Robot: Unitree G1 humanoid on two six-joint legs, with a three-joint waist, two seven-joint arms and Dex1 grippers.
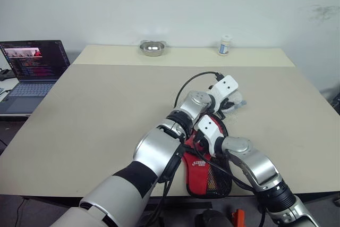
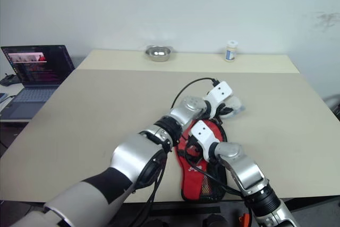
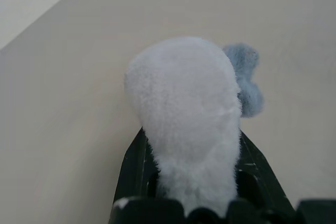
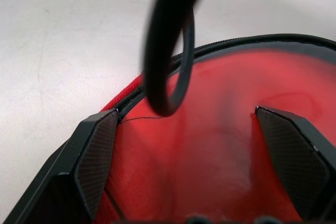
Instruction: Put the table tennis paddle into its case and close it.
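The case (image 1: 206,176), a red pouch with a black mesh pocket, lies at the table's front edge. My right gripper (image 4: 194,156) is open. Its fingers (image 4: 97,156) are spread over the case's red surface (image 4: 210,129), just inside its black rim. The table tennis paddle is hidden. My left arm crosses to the right above the case. Its left gripper (image 3: 194,177) is shut on a white plush toy (image 3: 184,108) with a grey bow (image 3: 244,74). The toy is held just beyond the case's far end (image 1: 234,102). A black cable loop (image 4: 168,51) hangs in the right wrist view.
A steel bowl (image 1: 152,48) and a small white bottle (image 1: 224,45) stand at the far edge of the beige table (image 1: 106,110). An open laptop (image 1: 34,70) sits on a separate surface to the left. The case reaches the table's front edge.
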